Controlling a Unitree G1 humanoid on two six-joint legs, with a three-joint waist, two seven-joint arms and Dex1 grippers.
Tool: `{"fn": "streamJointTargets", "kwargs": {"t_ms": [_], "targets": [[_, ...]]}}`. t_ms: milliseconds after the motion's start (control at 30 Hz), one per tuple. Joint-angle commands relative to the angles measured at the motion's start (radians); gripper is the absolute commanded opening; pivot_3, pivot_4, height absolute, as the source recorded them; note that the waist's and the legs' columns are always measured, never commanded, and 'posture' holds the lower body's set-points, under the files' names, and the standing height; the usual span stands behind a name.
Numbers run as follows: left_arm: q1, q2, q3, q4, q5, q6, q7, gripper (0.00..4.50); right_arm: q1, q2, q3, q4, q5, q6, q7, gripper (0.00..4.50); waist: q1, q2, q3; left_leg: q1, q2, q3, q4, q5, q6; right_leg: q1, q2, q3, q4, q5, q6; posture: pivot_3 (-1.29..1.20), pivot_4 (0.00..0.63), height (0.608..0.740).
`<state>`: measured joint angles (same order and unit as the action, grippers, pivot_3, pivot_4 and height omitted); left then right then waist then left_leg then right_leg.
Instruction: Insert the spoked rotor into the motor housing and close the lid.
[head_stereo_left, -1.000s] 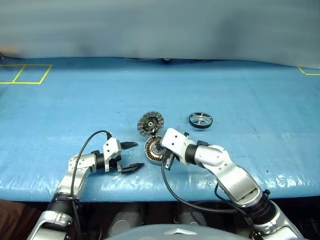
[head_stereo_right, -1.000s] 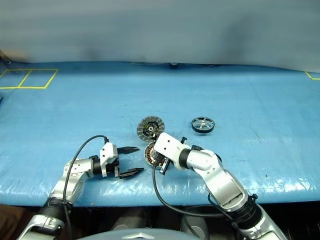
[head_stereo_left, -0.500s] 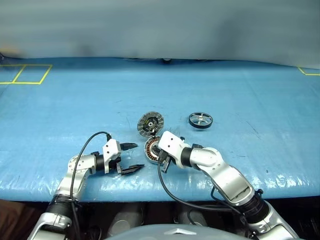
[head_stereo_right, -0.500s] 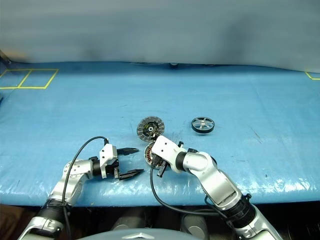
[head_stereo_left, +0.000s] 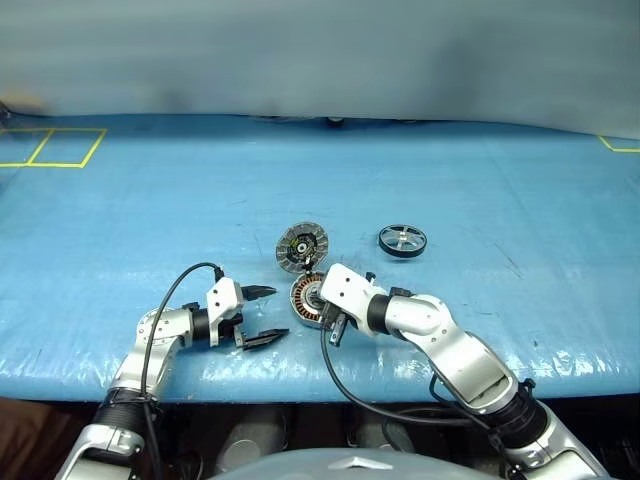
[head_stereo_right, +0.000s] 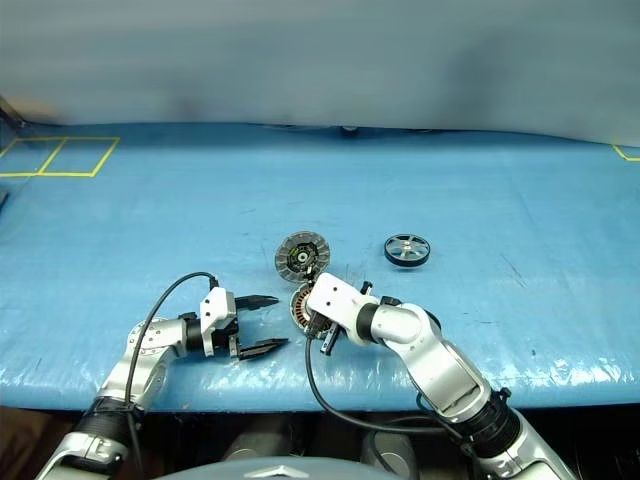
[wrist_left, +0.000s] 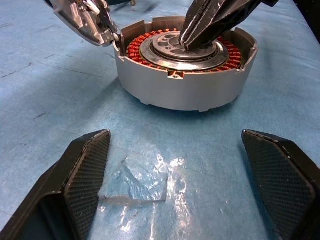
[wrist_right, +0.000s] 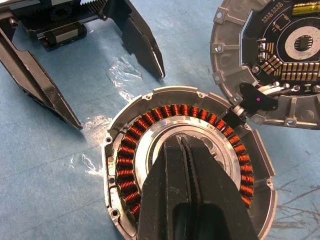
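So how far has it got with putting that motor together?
Early days. The lid lies flipped open. The spoked rotor sits apart on the table, untouched. The shut right claw pokes at the motor housing centre; the open left claw waits beside. Inserting and closing remain.

The motor housing (head_stereo_left: 306, 299) is sitting on the bench (head_stereo_left: 120, 220), with the lid (head_stereo_left: 301, 246) lying open just behind it. The spoked rotor (head_stereo_left: 402, 240) is lying apart to the right. The left gripper (head_stereo_left: 262, 315) is waiting left of the housing; the right gripper (wrist_right: 186, 150) is resting inside it.
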<state>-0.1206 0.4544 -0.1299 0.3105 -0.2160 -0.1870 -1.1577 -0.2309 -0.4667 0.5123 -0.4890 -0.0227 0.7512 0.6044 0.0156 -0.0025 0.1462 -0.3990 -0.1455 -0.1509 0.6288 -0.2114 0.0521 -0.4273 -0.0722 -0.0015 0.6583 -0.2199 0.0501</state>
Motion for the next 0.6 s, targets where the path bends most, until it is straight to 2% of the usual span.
{"fn": "streamJointTargets", "kwargs": {"t_ms": [33, 600], "targets": [[-0.006, -0.004, -0.009, -0.004, -0.004, -0.008, -0.005, 4.48, -0.009, -0.011, -0.027, -0.021, -0.013, -0.002, -0.012, 0.02, 0.0, 0.0, 0.0, 0.0, 0.0, 0.0, 0.0, 0.0, 0.0, 0.0, 0.0, 0.0, 0.0, 0.0, 0.0, 0.0, 0.15, 0.74], [-0.003, -0.009, -0.014, 0.004, -0.003, -0.005, -0.012, 4.48, -0.05, -0.012, -0.032, -0.026, -0.027, -0.016, -0.011, 0.02, 0.0, 0.0, 0.0, 0.0, 0.0, 0.0, 0.0, 0.0, 0.0, 0.0, 0.0, 0.0, 0.0, 0.0, 0.0, 0.0, 0.15, 0.74]]}}
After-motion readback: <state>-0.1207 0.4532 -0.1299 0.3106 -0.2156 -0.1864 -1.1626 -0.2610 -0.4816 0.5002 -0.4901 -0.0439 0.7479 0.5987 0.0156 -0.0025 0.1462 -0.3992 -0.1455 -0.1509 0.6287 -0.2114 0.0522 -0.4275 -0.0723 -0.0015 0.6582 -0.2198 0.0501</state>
